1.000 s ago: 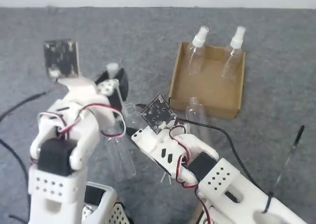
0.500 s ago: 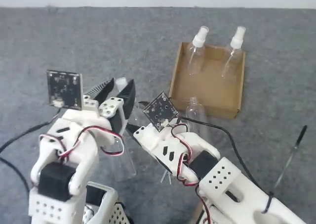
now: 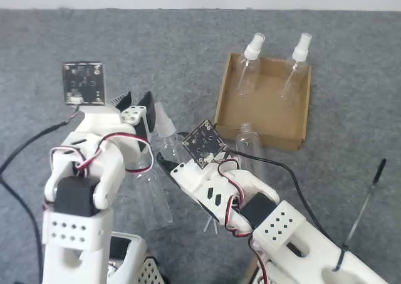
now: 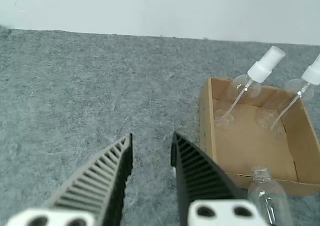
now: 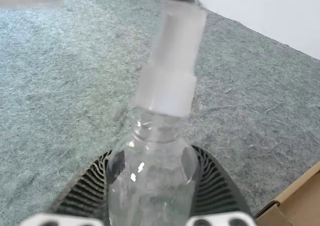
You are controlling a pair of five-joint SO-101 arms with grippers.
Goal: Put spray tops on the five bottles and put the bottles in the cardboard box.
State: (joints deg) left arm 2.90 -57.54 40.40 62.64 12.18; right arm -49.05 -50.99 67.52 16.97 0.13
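**Capped bottle gripped near box**

On the grey tabletop (image 3: pixel 156 46), the cardboard box (image 3: pixel 266 118) holds two capped bottles (image 3: pixel 249 71). The low-reaching right end effector (image 5: pixel 152 158) clamps a bottle (image 5: pixel 150 186) wearing a spray top (image 5: pixel 170 61). The raised left end effector (image 4: pixel 151 141) hovers beside that top, narrowly parted and empty.

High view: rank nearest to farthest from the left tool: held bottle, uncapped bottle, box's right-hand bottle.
1. Held bottle, just beside the left tool.
2. Uncapped bottle, before the box.
3. Right-hand bottle, in the box's far corner.
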